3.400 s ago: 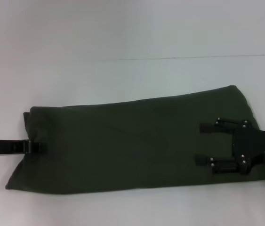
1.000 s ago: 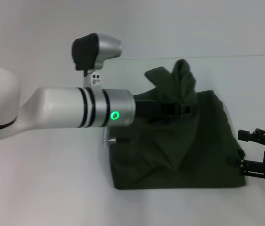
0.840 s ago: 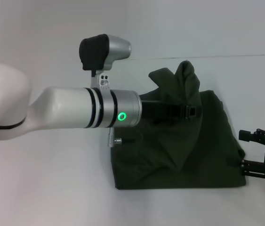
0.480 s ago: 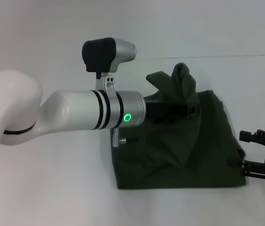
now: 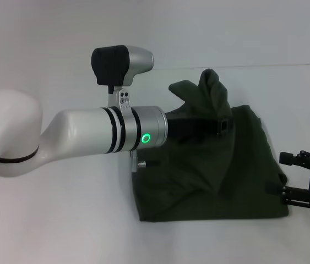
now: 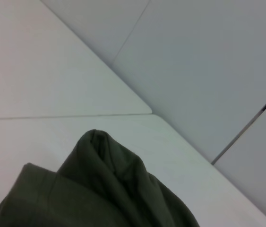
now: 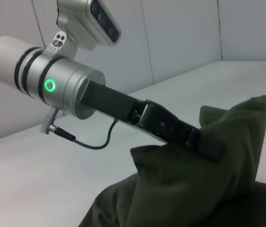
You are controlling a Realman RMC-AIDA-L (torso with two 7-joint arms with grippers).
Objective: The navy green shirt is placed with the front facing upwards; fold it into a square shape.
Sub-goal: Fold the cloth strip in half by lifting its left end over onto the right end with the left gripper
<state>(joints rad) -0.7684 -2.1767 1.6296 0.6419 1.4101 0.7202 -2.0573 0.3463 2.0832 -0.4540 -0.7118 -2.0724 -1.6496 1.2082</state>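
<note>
The navy green shirt is lying on the white table, right of centre, already doubled into a thick block w/ its plain back showing. One end is being held up in a peak above the rest, prob. so it clears the lower layers while being carried across for the next fold. The left gripper is reaching in from the left, fingers clenched on that raised cloth; the right wrist view is showing the fabric bunching around its tip. The right gripper is sitting just beside the shirt's right edge w/ fingers spread, gripping nothing, prob. waiting out of the fold's way.
</note>
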